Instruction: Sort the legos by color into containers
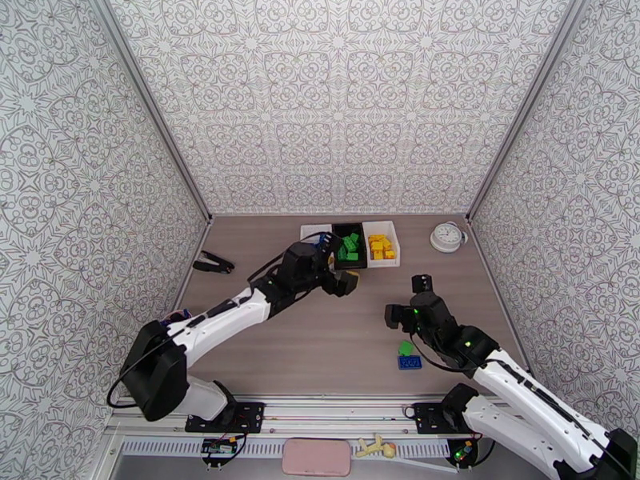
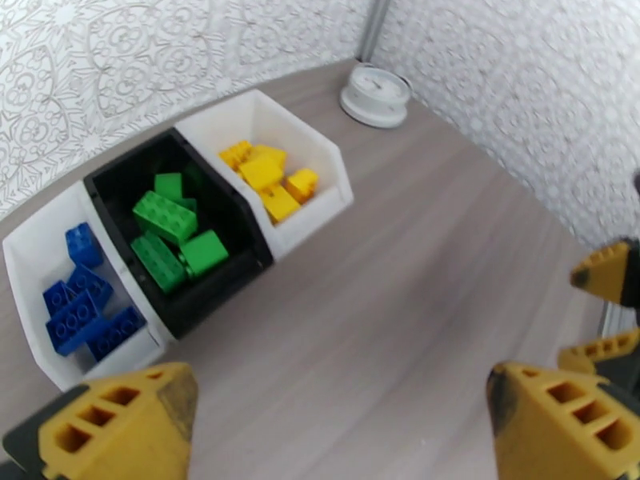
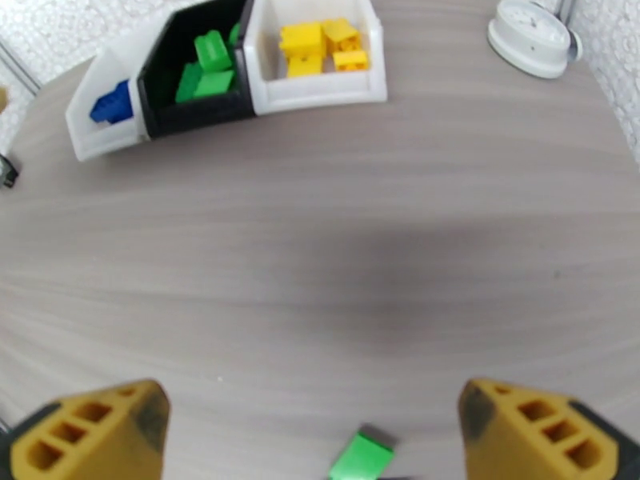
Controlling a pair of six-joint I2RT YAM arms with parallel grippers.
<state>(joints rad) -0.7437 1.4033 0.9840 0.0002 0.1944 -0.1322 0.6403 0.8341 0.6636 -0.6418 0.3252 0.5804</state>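
Observation:
Three containers stand side by side at the back of the table. The left white bin [image 2: 24, 258] holds blue legos [image 2: 80, 306], the black bin [image 2: 216, 302] holds green legos [image 2: 172, 234], and the right white bin [image 2: 320, 210] holds yellow legos [image 2: 268, 178]. My left gripper [image 1: 340, 280] [image 2: 336, 426] hangs open and holds nothing, just in front of the bins. A loose green lego [image 1: 406, 346] [image 3: 362, 458] and a blue lego [image 1: 410, 362] lie near the front right. My right gripper [image 1: 406, 302] [image 3: 316, 434] hovers open and holds nothing, just behind the green lego.
A round white clock [image 1: 448, 237] [image 3: 532, 38] lies at the back right, beside the yellow bin. A small black tool [image 1: 214, 264] rests by the left wall. Patterned walls close in the table on three sides. Bare wood lies between the bins and the loose bricks.

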